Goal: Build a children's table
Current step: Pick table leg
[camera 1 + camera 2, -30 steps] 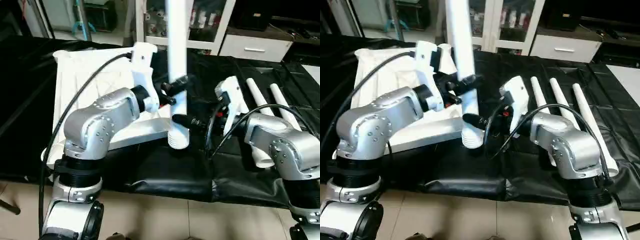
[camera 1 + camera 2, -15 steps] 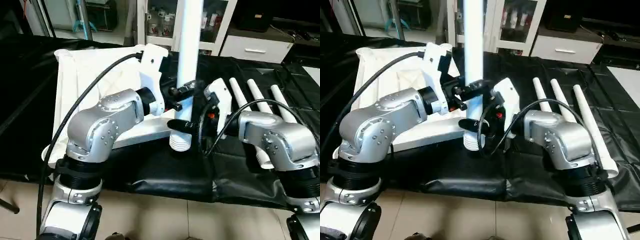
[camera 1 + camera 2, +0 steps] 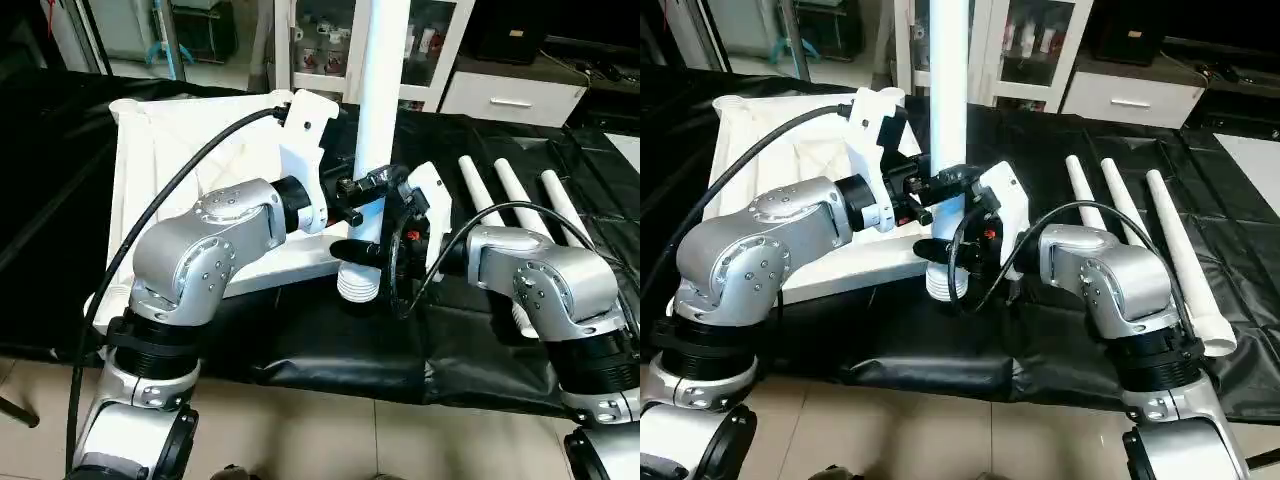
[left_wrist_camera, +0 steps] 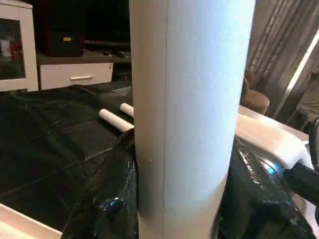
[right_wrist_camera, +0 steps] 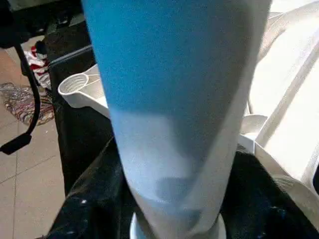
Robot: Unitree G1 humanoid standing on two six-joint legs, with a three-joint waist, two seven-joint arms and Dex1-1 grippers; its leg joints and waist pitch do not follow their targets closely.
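Black sheeting covers the counter [image 3: 330, 360], with tiled floor at its near edge. Nearest are the robot's two silver forearms, reaching forward and inward toward the same spot.

Between them a white tube leg [image 3: 375, 120] stands upright, its ribbed lower end hanging in the air in front of the near edge of the white tabletop [image 3: 180, 170], which lies underside up on the left part of the counter (its ribs show faintly past the left arm).

The left gripper [image 3: 362, 188] has its two black fingers closed on the leg partway up; in the left wrist view the tube [image 4: 192, 109] rises between the two dark fingers [image 4: 107, 199], which press against both of its sides. The right gripper [image 3: 940, 248] sits lower on the same leg, just above the ribbed end, one black finger [image 3: 352, 250] reaching across the front of the tube. In the right wrist view its fingers [image 5: 89, 204] flank the leg closely on both sides, though whether they actually grip it cannot be told.

Farther back on the right, three spare legs [image 3: 1120, 205] lie side by side on the sheeting, well apart from the tabletop. Beyond the counter stand a white glass-fronted cabinet [image 3: 320, 50] and a low white drawer unit [image 3: 510, 95].
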